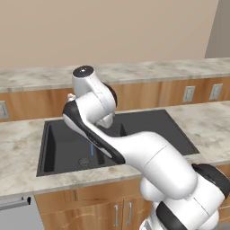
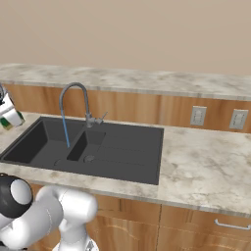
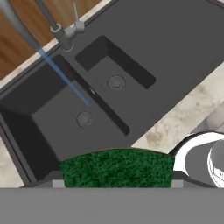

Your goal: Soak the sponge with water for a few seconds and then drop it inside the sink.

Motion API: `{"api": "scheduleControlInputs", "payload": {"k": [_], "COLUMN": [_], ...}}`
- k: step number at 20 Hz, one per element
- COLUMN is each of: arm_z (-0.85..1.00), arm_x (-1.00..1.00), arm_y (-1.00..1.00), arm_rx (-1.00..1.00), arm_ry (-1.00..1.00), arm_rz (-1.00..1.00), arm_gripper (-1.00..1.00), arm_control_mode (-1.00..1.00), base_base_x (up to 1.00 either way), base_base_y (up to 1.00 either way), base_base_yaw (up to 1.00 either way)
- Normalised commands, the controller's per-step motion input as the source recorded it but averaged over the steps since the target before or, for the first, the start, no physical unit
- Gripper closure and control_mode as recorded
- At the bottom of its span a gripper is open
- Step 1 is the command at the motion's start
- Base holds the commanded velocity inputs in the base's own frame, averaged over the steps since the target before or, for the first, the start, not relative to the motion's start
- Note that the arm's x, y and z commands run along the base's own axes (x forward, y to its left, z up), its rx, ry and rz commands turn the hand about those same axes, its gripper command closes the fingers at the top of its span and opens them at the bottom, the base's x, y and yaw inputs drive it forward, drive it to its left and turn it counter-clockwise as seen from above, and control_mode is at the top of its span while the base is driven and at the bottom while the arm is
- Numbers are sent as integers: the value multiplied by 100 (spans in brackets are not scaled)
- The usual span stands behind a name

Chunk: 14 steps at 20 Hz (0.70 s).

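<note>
In the hand view, the sponge (image 3: pixel 117 168) shows its dark green top low in the picture, with my gripper (image 3: pixel 117 183) shut on it. It hangs in the air above the black sink (image 3: pixel 175 48), over the front rim of the big basin. The water (image 3: pixel 65 78) runs as a thin blue stream from the faucet (image 3: pixel 61 35) into the big basin, clear of the sponge. In the right base view my gripper (image 2: pixel 8 115) is at the far left edge with a bit of green sponge (image 2: pixel 6 123) in it, left of the water (image 2: pixel 64 128) and above the sink (image 2: pixel 127 147).
A marble counter (image 2: pixel 206 162) surrounds the sink, with wooden cabinets below. Two wall outlets (image 2: pixel 197 116) sit on the wooden backsplash at the right. My own arm (image 1: pixel 134 148) covers the middle of the sink (image 1: pixel 58 143) in the left base view.
</note>
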Motion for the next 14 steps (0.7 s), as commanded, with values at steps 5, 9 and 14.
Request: {"api": "scheduleControlInputs", "payload": {"k": [5, 9, 14], "arm_z": [-2, -16, -23], "arm_x": [11, 0, 7], "arm_y": [0, 0, 0], "arm_rx": [-8, -8, -10], "arm_ry": [0, 0, -6], "arm_rz": [-9, -10, -10], "arm_gripper": [100, 100, 100], "arm_control_mode": [-100, -100, -100], "base_base_x": [0, 0, 0], "base_base_y": [0, 0, 0], "base_base_yaw": [0, 0, 0]}}
